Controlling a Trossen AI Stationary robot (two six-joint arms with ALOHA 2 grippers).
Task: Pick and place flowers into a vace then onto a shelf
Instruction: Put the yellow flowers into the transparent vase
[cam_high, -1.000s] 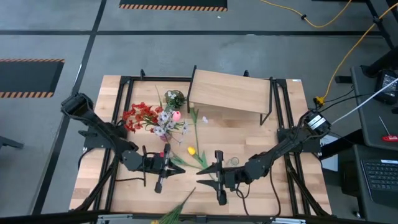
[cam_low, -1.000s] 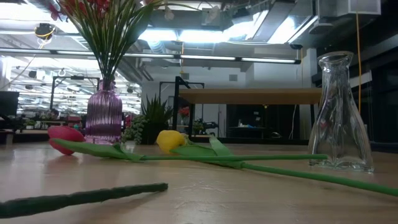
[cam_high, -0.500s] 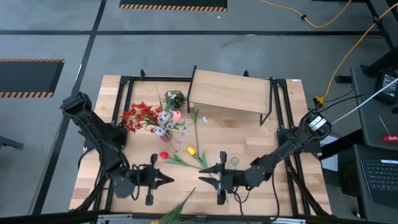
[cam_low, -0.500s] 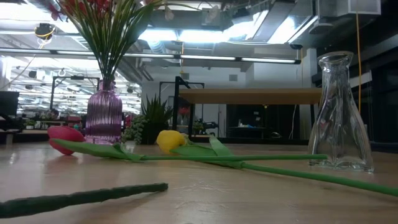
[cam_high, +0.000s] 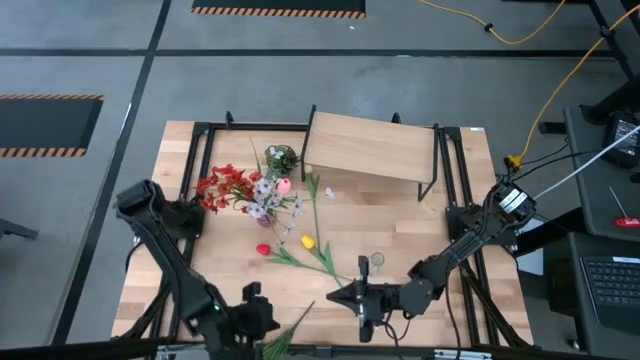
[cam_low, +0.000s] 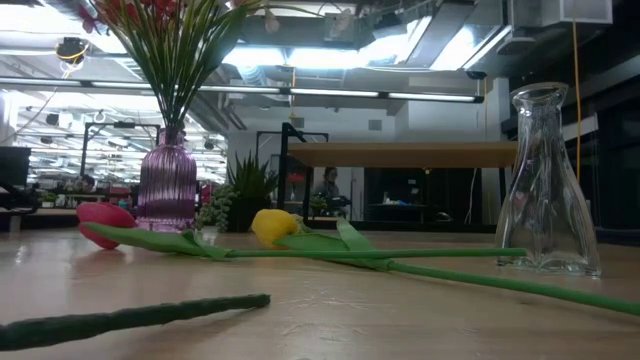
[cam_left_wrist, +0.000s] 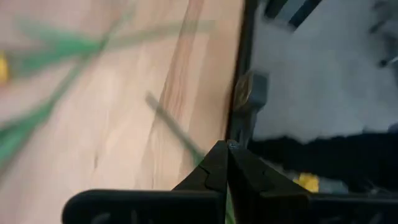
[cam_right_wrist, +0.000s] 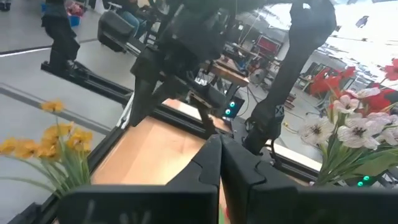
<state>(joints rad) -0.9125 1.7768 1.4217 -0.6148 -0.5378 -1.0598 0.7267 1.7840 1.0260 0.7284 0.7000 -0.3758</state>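
Both arms have drawn back toward the six o'clock edge of the table (cam_high: 450, 215) since a second ago: the left gripper (cam_high: 262, 318), which sat beside the red tulip bud (cam_high: 263, 249), now hangs at about seven o'clock over the front rail, and the right gripper (cam_high: 340, 297) has shifted slightly nearer the front edge, its fingers having narrowed until they meet. In each wrist view the dark fingertips (cam_left_wrist: 225, 163) press together with nothing between them, so both claws are closed and empty. Flowers are split: a bunch of red and white blooms (cam_high: 240, 190) stands in the purple ribbed vase (cam_low: 166, 185) at about ten o'clock, while the red bud and a yellow tulip bud (cam_high: 308, 241) lie loose near the centre, their green stems (cam_low: 400, 262) crossing flat on the wood. A clear glass vase (cam_low: 546, 180) stands upright and empty at about three o'clock from the yellow bud, close ahead of the right gripper. Another green stem (cam_low: 130, 318) lies near the front edge, part of a leafy bunch with what may be small yellow blooms (cam_right_wrist: 46, 146) that hangs off the table there. Toward twelve o'clock stands the shelf (cam_high: 370, 148), bare on top, with a small potted green plant (cam_high: 281, 158) at its nine o'clock side.
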